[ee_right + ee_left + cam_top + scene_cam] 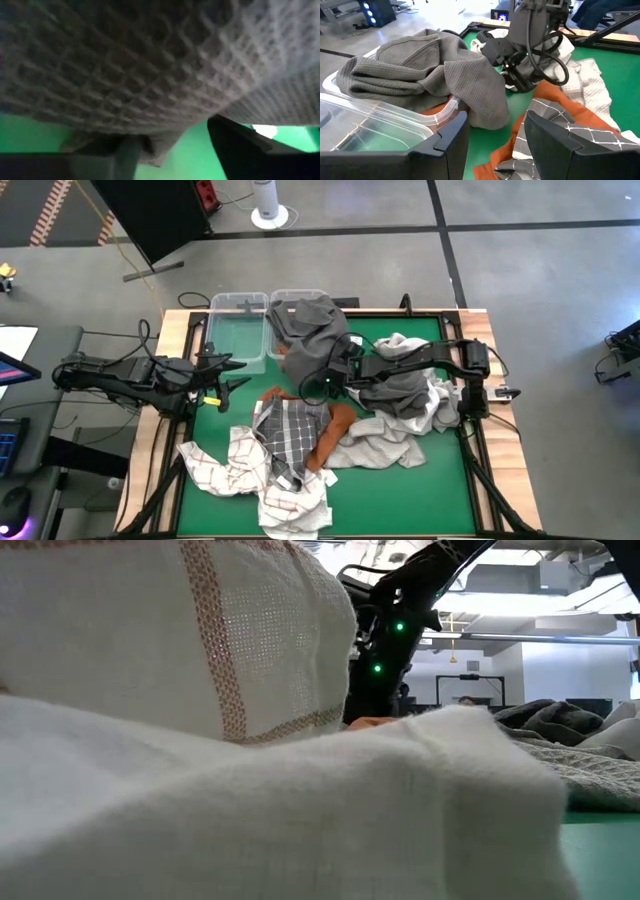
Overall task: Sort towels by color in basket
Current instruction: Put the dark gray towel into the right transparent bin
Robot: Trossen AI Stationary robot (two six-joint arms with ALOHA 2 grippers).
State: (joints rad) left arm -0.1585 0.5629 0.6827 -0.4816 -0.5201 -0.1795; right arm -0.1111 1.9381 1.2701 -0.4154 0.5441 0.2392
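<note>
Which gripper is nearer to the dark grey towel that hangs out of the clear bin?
The right. The right gripper is at the hanging edge of the dark grey towel. The left gripper waits apart, in front of the empty bin.

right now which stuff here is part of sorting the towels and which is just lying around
Part of the job:
- dark grey towel draped over the right clear bin
- left clear bin
- rust-orange towel
- grey towel with white grid
- white towel with red checks
- grey and white heap
- right gripper
- left gripper

Lying about:
- white floor stand
- black panel
</note>
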